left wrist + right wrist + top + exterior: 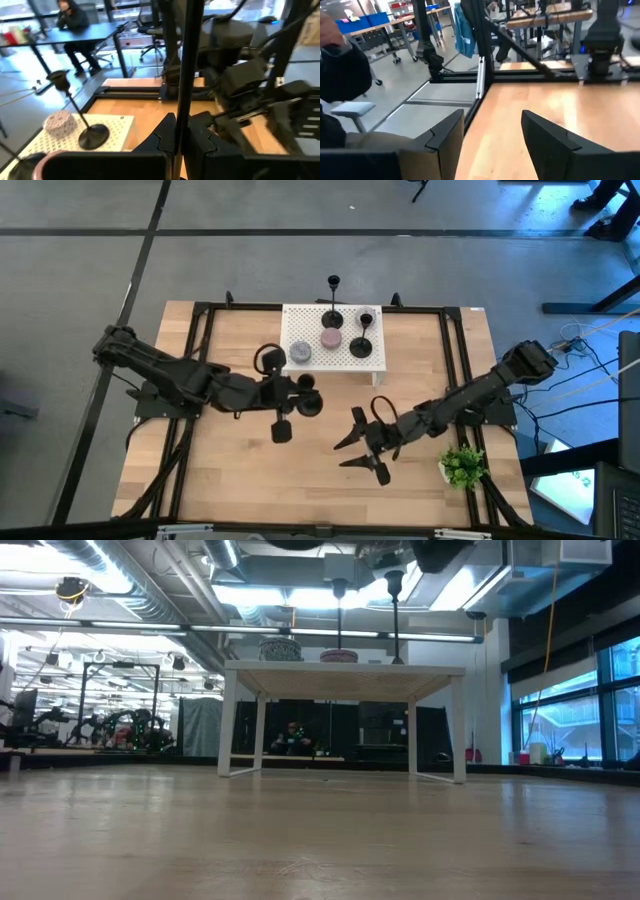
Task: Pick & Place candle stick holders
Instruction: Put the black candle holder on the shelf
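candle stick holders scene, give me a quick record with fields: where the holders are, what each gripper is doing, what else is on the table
holders on shelf: two candle stick holders upright on the white perforated shelf
held holder: a third holder's stem is clamped in the left gripper, above the table in front of the shelf
right gripper: right gripper open, holds nothing, over the bare wood table
also on shelf: grey candle, pink candle
table edge: small green plant

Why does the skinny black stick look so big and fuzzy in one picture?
Left wrist view: the slim black metal candle holder stem, clamped in the left gripper, sits very close to the lens, so it blurs. Low view: bright ceiling lights glare.
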Tool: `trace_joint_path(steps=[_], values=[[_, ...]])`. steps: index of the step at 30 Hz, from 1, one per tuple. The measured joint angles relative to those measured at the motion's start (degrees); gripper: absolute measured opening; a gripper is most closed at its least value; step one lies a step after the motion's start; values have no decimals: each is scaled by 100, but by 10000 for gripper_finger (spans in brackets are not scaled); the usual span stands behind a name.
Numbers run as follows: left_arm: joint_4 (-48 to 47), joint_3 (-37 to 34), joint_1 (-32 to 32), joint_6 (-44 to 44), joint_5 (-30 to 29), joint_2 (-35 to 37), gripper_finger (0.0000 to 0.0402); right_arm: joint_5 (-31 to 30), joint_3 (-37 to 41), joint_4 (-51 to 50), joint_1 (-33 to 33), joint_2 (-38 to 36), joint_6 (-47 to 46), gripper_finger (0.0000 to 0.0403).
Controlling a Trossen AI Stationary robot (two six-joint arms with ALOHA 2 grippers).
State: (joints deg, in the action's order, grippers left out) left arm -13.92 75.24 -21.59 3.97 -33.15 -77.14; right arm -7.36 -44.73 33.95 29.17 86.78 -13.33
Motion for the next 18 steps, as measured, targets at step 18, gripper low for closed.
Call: trace_joint_path(steps=[18], values=[[1218,-1055,171,-636,676,83,8,1256,4,-821,-605,-538,774,201]])
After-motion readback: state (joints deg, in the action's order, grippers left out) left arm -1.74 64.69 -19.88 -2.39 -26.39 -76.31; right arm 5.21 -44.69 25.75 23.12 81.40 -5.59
